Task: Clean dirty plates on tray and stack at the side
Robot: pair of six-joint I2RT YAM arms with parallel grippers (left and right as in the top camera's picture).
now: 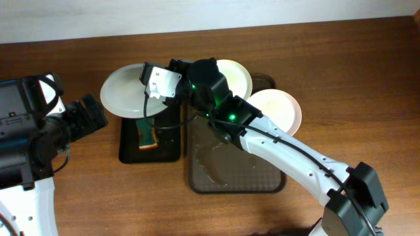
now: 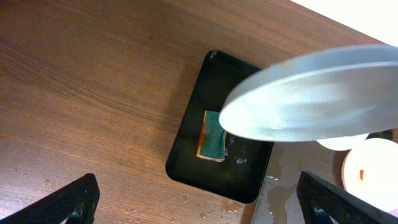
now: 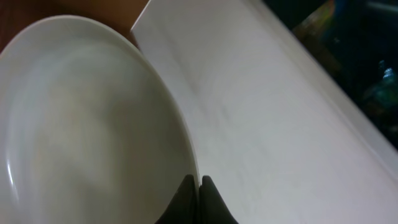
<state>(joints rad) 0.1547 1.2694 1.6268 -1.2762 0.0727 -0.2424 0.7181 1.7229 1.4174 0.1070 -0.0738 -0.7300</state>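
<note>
My right gripper [image 1: 152,86] is shut on the rim of a white plate [image 1: 125,92] and holds it tilted in the air over the far end of the small black tray. In the right wrist view the fingertips [image 3: 198,180] pinch this plate's edge [image 3: 81,124]. It also shows from below in the left wrist view [image 2: 317,93]. Two more white plates [image 1: 237,73] [image 1: 281,108] lie at the far and right edges of the dark brown tray [image 1: 233,174], which is wet. One bears an orange smear [image 2: 373,171]. My left gripper [image 1: 95,118] [image 2: 199,211] is open and empty at the left.
A small black tray [image 1: 167,147] left of the brown tray holds a green and orange sponge [image 1: 147,136], also seen in the left wrist view [image 2: 213,135]. A white wall runs along the table's far edge. The right arm stretches across the brown tray.
</note>
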